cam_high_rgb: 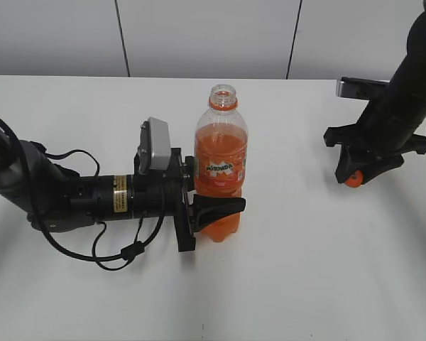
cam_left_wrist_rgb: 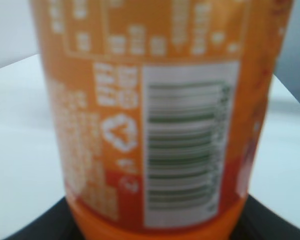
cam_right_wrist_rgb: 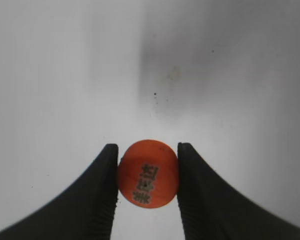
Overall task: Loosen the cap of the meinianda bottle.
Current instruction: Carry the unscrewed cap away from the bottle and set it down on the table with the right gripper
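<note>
The cap [cam_right_wrist_rgb: 148,173] is already off, pinched in the right tool [cam_high_rgb: 353,177] near the table [cam_high_rgb: 326,270]; the meinianda bottle [cam_high_rgb: 221,163] is seemingly clamped by the left tool [cam_high_rgb: 216,207]; setting down is called for.

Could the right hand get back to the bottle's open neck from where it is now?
Probably yes. The right hand, shut on the cap, sits low over the table right of the meinianda bottle. Nothing stands between them, and the left hand grips only the bottle's lower body.
</note>
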You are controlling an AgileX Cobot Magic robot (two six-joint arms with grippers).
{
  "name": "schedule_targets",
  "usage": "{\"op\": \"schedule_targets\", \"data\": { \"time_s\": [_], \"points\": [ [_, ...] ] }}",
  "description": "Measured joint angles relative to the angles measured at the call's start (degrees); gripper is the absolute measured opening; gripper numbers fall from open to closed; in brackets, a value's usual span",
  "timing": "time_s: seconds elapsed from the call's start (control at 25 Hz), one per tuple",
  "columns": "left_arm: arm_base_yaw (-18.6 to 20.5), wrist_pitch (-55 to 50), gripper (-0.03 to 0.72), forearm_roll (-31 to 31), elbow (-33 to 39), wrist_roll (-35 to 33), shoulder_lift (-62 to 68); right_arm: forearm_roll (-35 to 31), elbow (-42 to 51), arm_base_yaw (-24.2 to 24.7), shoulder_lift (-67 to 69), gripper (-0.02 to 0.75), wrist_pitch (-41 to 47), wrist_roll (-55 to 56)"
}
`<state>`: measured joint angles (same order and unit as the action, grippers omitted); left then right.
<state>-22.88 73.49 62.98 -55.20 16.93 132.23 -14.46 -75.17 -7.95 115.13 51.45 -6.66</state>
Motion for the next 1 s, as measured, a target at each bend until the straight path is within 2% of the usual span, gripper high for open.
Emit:
{"op": "schedule_targets", "data": {
  "time_s": [1.0],
  "points": [
    [0.00,0.05,0.372,0.00,0.00,0.00,0.00,1.52,-0.17,0.00,4.20,0.269,-5.45,-2.37]
  ]
}}
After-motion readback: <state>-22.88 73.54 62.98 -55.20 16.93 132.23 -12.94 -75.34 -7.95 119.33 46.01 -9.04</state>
